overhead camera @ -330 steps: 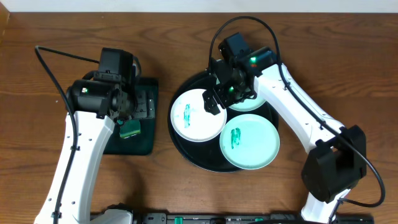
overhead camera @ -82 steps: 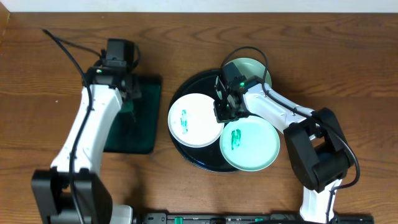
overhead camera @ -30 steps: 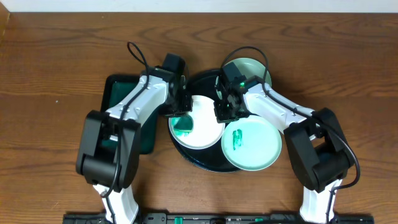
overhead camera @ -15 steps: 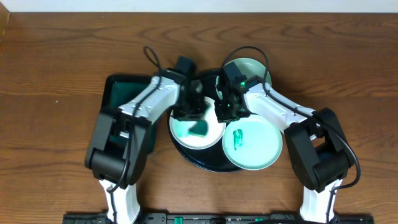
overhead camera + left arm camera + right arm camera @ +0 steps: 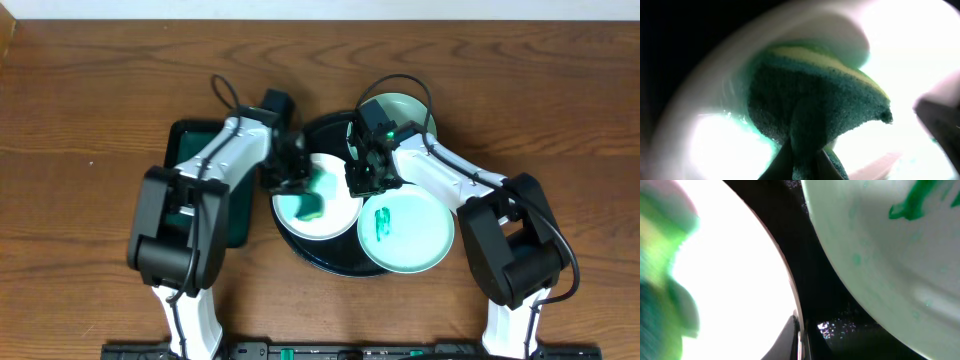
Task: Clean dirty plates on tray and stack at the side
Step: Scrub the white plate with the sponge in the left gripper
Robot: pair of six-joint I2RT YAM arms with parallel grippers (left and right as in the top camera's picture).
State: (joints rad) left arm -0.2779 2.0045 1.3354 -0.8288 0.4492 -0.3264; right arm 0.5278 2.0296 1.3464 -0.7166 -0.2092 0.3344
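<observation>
White plate (image 5: 336,219) on the round black tray (image 5: 322,256), left of centre. Left pincer (image 5: 299,190) clamped on a green sponge (image 5: 310,205) pressed to this plate. Right pincer (image 5: 362,183) closed, tips at the plate's right rim; a grip cannot be confirmed. Smeared turquoise plate (image 5: 412,243) at lower right; second turquoise plate (image 5: 405,108) at the tray's far edge. Green rectangular tray (image 5: 238,215) to the left, on the table (image 5: 90,80).

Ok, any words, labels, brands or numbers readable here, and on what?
None can be read. No words, labels or numbers show on the white plate, the turquoise plate, the black tray or the sponge; the green marks are smears, not writing.
</observation>
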